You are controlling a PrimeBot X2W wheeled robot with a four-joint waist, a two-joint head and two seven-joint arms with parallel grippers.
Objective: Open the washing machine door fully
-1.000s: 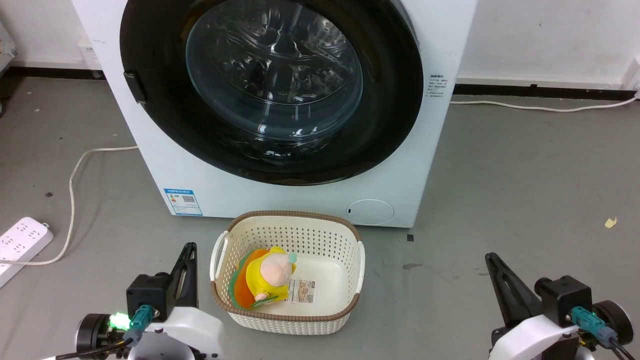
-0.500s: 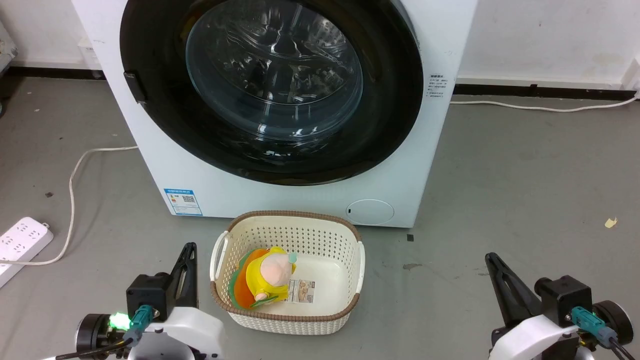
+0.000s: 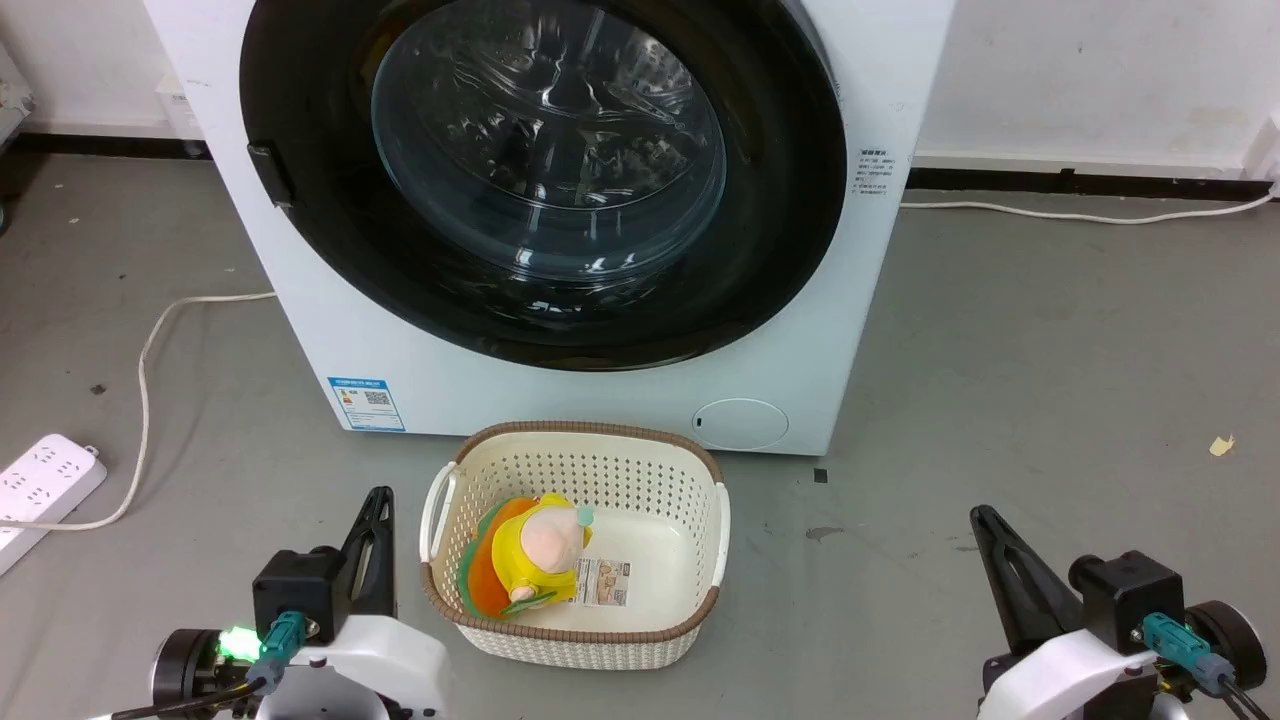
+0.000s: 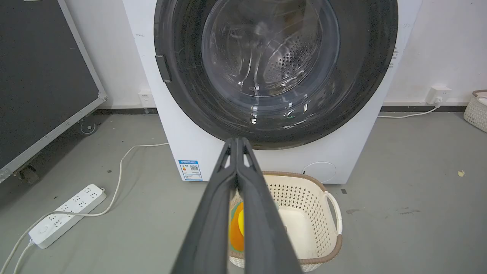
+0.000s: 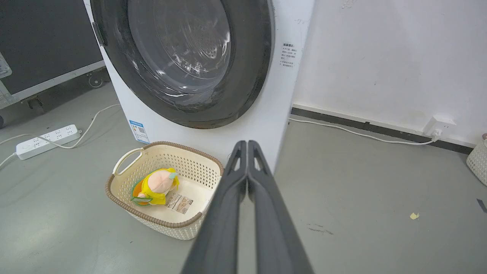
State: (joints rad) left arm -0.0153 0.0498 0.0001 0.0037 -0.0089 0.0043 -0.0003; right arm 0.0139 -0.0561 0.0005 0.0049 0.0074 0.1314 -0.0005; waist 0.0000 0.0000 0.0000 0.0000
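The white washing machine [image 3: 620, 400] stands ahead of me. Its round glossy black washing machine door [image 3: 780, 200] lies flat against the front, with a small black latch handle [image 3: 270, 172] on its left rim. In the wrist views the washing machine door [image 4: 361, 76] [image 5: 251, 57] looks the same, flush with the cabinet. My left gripper [image 3: 378, 497] hangs low at the lower left, shut and holding nothing, well short of the door. At the lower right my right gripper [image 3: 982, 517] is likewise shut and holds nothing. Each wrist view shows the fingertips pressed together [image 4: 236, 140] [image 5: 247, 143].
A cream perforated basket [image 3: 700, 590] with a yellow plush toy [image 3: 535, 550] sits on the floor just before the machine, between my grippers. A white power strip [image 3: 45, 480] and its cable lie at the left. Another cable [image 3: 1090, 215] runs along the right wall.
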